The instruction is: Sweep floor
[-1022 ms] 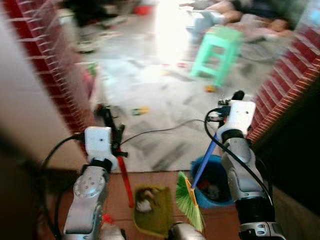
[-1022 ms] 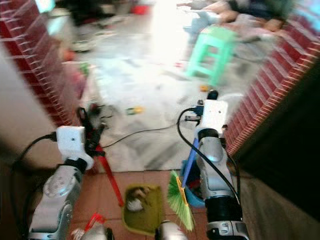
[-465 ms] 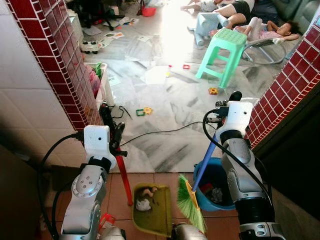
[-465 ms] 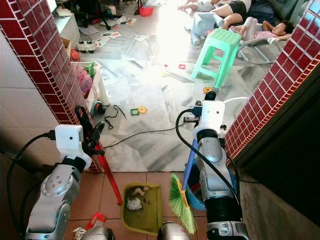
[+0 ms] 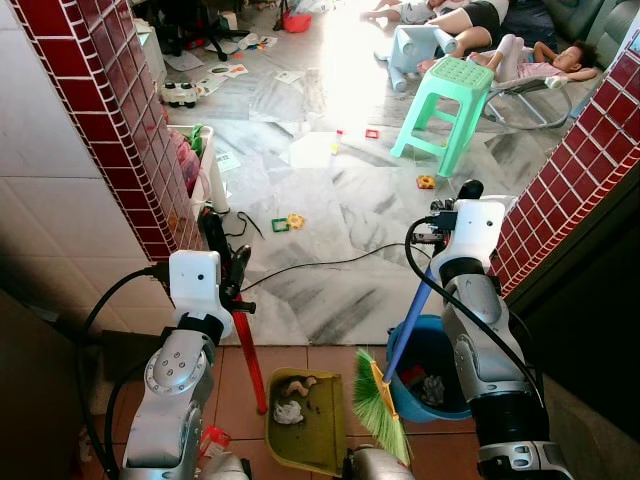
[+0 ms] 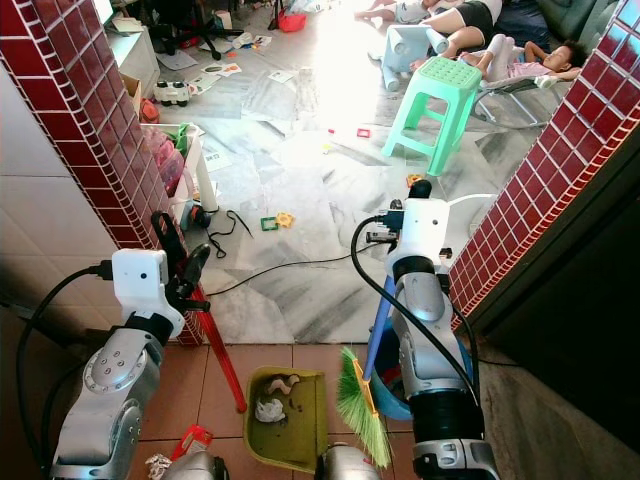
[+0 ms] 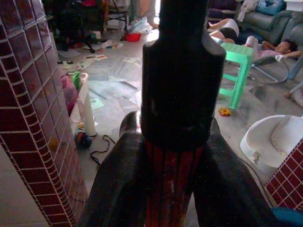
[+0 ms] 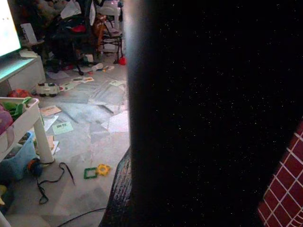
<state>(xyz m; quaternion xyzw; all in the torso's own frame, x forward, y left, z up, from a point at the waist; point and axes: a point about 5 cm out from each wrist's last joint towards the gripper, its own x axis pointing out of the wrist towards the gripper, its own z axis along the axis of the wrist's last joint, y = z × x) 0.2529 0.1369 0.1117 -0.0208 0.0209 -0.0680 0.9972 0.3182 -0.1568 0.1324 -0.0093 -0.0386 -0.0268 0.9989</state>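
Note:
A yellow-green dustpan (image 5: 308, 425) lies on the red tile floor between my arms, with crumpled scraps (image 5: 289, 408) in it. Its long red handle (image 5: 250, 365) rises to my left gripper (image 5: 226, 272), which is shut on it; in the left wrist view the black fingers (image 7: 120, 189) clasp the red stick (image 7: 171, 184). My right gripper (image 5: 456, 208) is shut on the blue handle (image 5: 410, 325) of a broom. The broom's green bristles (image 5: 378, 410) hang beside the dustpan. A blue bin (image 5: 432, 372) holding rubbish stands under my right arm.
Red brick walls flank me on the left (image 5: 110, 130) and right (image 5: 585, 165). On the marble floor ahead are a black cable (image 5: 320, 265), small toys (image 5: 288, 222), a green stool (image 5: 455, 100) and a white toy shelf (image 5: 208, 175). People lie at the back (image 5: 480, 18).
The blurred view from one second ago has steadied. Both arms, the broom and the dustpan stay where they were.

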